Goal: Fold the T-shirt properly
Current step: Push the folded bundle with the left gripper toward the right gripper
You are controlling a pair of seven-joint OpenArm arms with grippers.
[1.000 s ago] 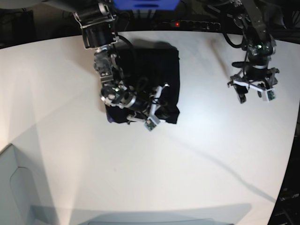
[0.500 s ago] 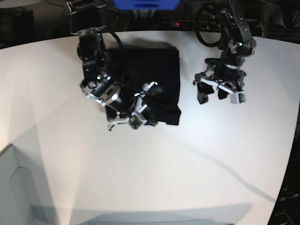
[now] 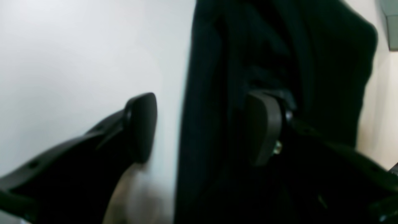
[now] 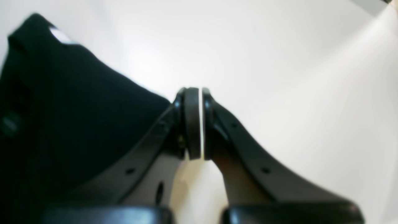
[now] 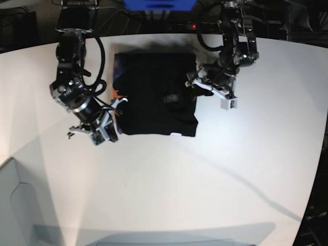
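The black T-shirt (image 5: pixel 154 95) lies folded into a rough square at the back middle of the white table (image 5: pixel 169 179). An orange patch (image 5: pixel 117 94) shows at its left edge. A small white bit (image 5: pixel 177 135) shows at its front edge. My left gripper (image 5: pixel 193 84) is open at the shirt's right edge. In the left wrist view one finger (image 3: pixel 140 127) is over bare table and the other (image 3: pixel 264 127) is over the shirt (image 3: pixel 224 93). My right gripper (image 5: pixel 114 119) is shut and empty (image 4: pixel 196 124), just off the shirt's (image 4: pixel 62 109) front left corner.
A grey box (image 5: pixel 13 200) stands at the front left corner. A blue object (image 5: pixel 159 4), a power strip with a red light (image 5: pixel 193 25) and cables run along the table's back edge. The table edge curves down the right side (image 5: pixel 318 169).
My left arm has swung in from the right side of the table to the shirt's right edge. My right gripper has moved off the top of the shirt to its front left corner.
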